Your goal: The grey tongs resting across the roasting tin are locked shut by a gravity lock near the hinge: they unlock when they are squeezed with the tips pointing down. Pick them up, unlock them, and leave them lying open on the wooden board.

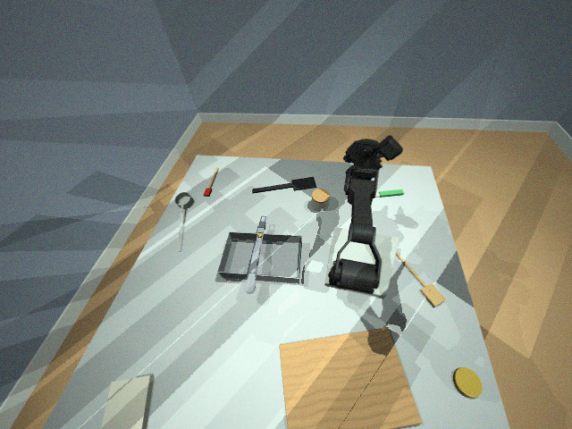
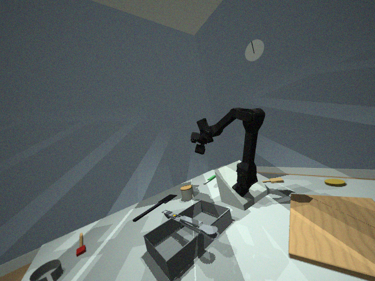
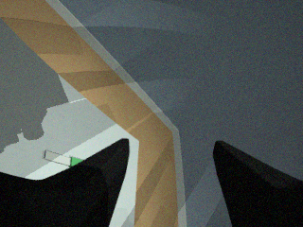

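The grey tongs (image 1: 255, 258) (image 2: 193, 223) lie closed across the roasting tin (image 1: 281, 279) (image 2: 179, 260), resting on its rims. Their hinge end with a yellow mark points to the back in the top view, and the rounded tips overhang the front rim. The wooden board (image 1: 341, 378) (image 2: 330, 229) lies flat in front of the arm's base with nothing on it. My gripper (image 3: 172, 147) (image 2: 197, 143) is open and empty, raised high above the table and away from the tongs, near the back in the top view. The tongs are outside the wrist view.
A lidded jar (image 1: 320, 196) (image 2: 186, 193) and a black spatula (image 1: 304, 183) lie behind the tin. A green-handled tool (image 1: 391, 192) (image 3: 76, 162) is beside the arm. A wooden spatula (image 1: 433, 294) and yellow disc (image 1: 467, 382) are at right; a sieve (image 1: 181, 222) and red brush (image 1: 207, 190) at left.
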`<state>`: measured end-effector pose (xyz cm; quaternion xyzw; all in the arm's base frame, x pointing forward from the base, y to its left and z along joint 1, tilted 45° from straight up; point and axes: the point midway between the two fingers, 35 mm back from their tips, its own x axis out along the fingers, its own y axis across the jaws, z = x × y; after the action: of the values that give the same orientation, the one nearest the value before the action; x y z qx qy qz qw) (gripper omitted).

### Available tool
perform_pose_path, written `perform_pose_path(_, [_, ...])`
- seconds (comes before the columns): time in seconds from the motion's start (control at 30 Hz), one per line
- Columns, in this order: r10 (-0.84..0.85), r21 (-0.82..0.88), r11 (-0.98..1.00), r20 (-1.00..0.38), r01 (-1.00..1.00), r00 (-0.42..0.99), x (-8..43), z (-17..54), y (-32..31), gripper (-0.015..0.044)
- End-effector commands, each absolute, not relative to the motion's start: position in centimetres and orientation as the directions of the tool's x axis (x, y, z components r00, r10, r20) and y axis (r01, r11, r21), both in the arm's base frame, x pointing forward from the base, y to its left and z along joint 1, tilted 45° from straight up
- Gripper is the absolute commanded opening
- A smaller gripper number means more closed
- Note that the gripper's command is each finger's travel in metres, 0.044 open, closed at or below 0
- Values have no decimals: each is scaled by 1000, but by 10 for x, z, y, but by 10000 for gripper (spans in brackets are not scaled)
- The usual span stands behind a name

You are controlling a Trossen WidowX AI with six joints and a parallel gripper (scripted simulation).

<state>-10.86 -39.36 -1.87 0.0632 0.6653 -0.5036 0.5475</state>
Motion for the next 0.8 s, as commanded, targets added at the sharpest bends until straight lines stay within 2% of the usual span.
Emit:
perform_pose_path(0.0, [-434, -478, 553, -865, 683, -254, -36, -30, -408, 260])
perform_pose_path(0.3, [-270, -214, 652, -962, 728, -42, 104, -37, -398, 260])
perform_pose_path(0.43, [-158, -101, 654, -987, 750, 5, 161, -37, -377, 260])
perform_pose_path(0.77, [175, 91, 579, -984, 810, -14, 279, -23, -283, 260])
